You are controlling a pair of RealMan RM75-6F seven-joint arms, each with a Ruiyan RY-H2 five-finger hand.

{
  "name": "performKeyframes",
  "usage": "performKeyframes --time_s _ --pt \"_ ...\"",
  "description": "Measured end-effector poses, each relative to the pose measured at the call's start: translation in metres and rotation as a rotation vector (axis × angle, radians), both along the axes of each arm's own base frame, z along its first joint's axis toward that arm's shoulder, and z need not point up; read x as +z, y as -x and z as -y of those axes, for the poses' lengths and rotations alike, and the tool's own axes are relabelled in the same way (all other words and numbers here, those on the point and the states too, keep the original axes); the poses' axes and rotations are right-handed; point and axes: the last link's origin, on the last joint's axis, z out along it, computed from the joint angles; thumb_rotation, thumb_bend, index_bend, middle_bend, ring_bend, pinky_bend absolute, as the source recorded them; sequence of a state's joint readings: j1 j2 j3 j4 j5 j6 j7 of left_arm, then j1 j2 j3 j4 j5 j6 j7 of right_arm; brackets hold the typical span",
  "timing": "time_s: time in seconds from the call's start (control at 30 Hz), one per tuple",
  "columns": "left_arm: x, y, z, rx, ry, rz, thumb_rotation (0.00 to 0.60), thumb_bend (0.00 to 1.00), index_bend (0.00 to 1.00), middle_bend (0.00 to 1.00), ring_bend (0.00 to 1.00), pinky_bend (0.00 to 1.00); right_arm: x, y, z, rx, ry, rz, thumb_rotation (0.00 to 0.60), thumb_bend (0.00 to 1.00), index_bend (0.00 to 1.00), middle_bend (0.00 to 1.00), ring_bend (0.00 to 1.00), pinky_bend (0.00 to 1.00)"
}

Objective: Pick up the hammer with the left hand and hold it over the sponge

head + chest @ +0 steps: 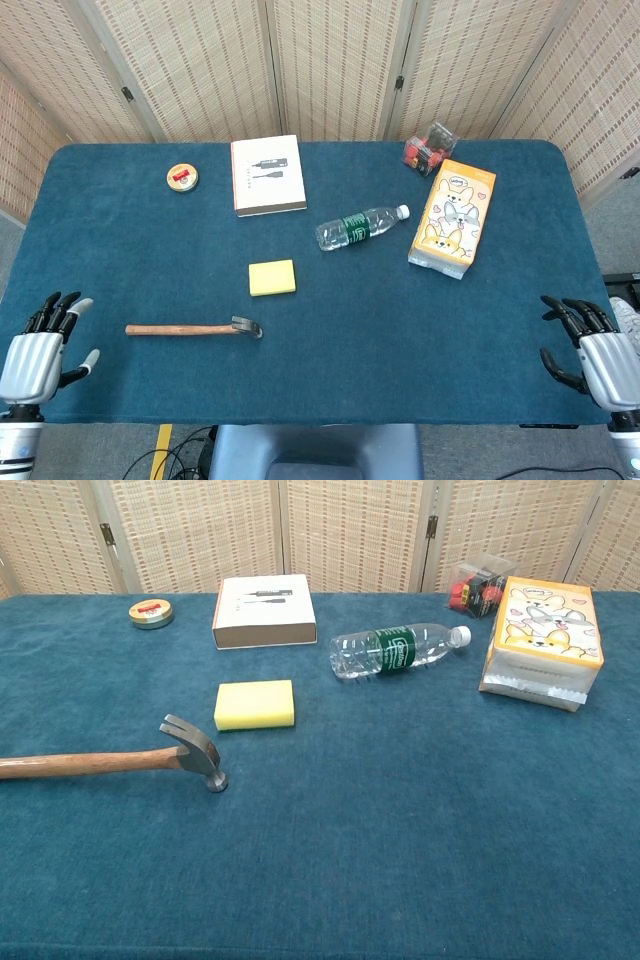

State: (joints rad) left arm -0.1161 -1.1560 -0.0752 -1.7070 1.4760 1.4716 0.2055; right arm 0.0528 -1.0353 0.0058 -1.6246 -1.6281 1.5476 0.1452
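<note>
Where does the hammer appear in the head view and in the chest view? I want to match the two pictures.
Head view: the hammer lies lower left of centre, handle pointing left, head at the right end.
Chest view: the hammer lies at the left, its handle running off the left edge.
Shared landmark: the yellow sponge lies just beyond the hammer's head in both views.

In the chest view the hammer (120, 761) is cut off at the left edge, so the end of its handle is not seen. Neither hand is shown in that view. In the head view the right hand (590, 352) is clipped by the right edge, and its wrist by the bottom edge.
</note>
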Motion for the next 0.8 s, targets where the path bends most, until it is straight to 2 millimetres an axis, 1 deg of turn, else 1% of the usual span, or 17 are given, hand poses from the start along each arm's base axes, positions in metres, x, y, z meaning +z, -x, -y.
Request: performKeyframes --time_s 0.17,0.23,0.33,0.53,0.67,0.8 --pt "-0.008 -0.008 -0.014 -0.022 0.073 0.008 0.6 0.26 0.04 0.14 0.08 0.23 0.001 -0.003 0.002 0.012 -0.001 -0.006 0.6 0.3 0.16 0.34 0.18 0.18" --pt "-0.012 -0.013 -0.02 -0.033 0.111 0.009 0.6 0.25 0.03 0.14 0.08 0.23 0.001 -0.004 0.003 0.014 -0.005 -0.007 0.6 0.3 0.16 0.34 0.18 0.18" --pt "-0.019 -0.023 -0.029 -0.061 0.179 0.007 0.6 0.25 0.03 0.14 0.08 0.23 0.0 -0.004 0.003 0.014 -0.006 -0.007 0.6 0.3 0.16 0.34 0.18 0.18" --pt "-0.041 -0.044 -0.047 -0.117 0.305 -0.028 0.6 0.25 0.04 0.14 0.08 0.23 0.0 -0.003 0.003 0.017 -0.007 -0.004 0.6 0.3 0.16 0.34 0.18 0.18" --pt "-0.058 -0.057 -0.058 -0.139 0.35 -0.056 0.6 0.25 0.09 0.14 0.08 0.23 0.002 -0.001 0.0 0.009 -0.002 -0.003 0.6 0.3 0.16 0.34 0.18 0.18" --pt "-0.074 -0.064 -0.065 -0.132 0.388 -0.065 0.6 0.25 0.12 0.15 0.1 0.23 0.003 0.002 -0.001 0.004 -0.002 -0.003 0.6 0.3 0.16 0.34 0.18 0.18"
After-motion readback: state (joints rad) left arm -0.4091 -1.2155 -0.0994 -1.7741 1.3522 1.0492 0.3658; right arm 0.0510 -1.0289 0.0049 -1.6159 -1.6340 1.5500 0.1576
